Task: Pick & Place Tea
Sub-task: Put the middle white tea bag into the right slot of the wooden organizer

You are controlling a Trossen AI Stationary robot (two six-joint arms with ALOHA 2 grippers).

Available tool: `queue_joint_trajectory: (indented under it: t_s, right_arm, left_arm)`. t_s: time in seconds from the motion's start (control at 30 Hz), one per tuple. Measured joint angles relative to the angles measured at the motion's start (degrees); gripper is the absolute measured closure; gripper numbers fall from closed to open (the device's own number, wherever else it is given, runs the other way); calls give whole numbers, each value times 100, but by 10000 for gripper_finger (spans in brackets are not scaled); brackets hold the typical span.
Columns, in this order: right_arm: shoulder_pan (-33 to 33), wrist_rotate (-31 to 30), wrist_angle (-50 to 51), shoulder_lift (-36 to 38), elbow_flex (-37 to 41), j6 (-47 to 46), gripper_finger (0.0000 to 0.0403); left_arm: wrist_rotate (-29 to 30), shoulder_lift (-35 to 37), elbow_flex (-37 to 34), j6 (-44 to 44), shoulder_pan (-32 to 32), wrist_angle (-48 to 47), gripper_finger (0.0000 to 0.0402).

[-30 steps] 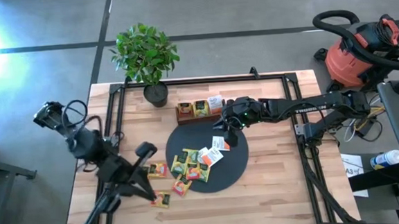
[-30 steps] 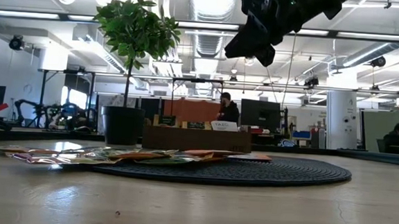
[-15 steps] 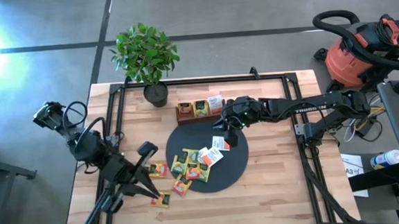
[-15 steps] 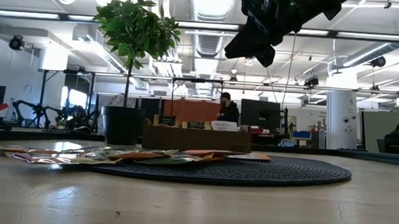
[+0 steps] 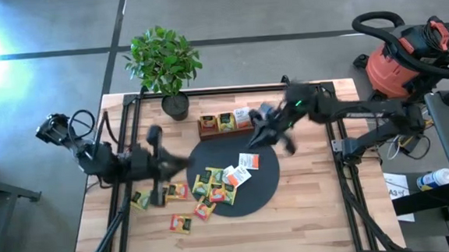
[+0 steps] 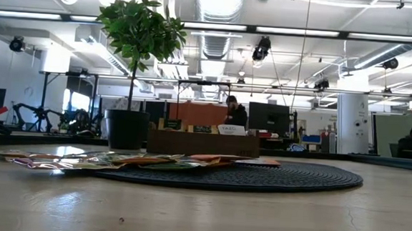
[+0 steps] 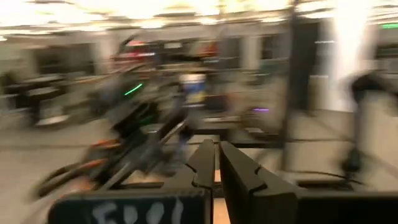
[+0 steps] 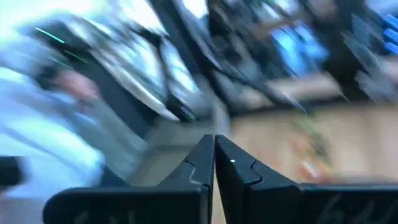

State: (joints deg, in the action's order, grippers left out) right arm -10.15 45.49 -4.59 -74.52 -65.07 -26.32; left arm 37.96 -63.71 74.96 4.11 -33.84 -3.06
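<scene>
Several tea sachets lie flat in a loose heap on the black disc, and two white ones lie near its middle. More sachets lie on the wooden table to the disc's left. My left gripper is shut, pointing level toward the disc from the table's left, with nothing between its fingers. My right gripper is blurred above the disc's far edge. It is shut and holds nothing. Neither gripper shows in the low view.
A brown wooden compartment tray with sachets standing in it sits at the disc's far edge. A potted plant stands at the far left. Black frame rails run along the table's sides. Bare wood lies near the front edge.
My right gripper has risen out of the low view and tipped from slanting down to level, toward the table's front left. My left gripper has tipped up from slanting down to level and swung toward the disc, uncovering a sachet on the table. The sachets have not moved.
</scene>
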Motion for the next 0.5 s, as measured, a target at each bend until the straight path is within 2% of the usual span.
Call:
queue_joint_trajectory:
  t_s: [0.03, 0.13, 0.2, 0.27, 0.37, 0.5]
  right_arm:
    - [-71, 288, -371, 76, -117, -287, 395]
    - [-187, 1056, -1866, 323, -409, -1298, 395]
    - [-186, 1286, -2862, 479, -545, -1901, 395]
    - [-135, 1327, -3460, 645, -652, -2109, 395]
    - [52, 1282, -3313, 913, -783, -1754, 395]
    - [334, 819, -2038, 1139, -877, -818, 395]
  left_arm:
    - [171, 15, -5, 1, 40, -22, 402]
    - [198, 66, -10, -2, 156, -48, 402]
    - [176, 77, -13, -1, 176, -53, 402]
    - [173, 77, -18, 13, 176, -141, 402]
    - [169, 75, -28, 7, 180, -367, 402]
    - [168, 75, -33, -7, 191, -451, 402]
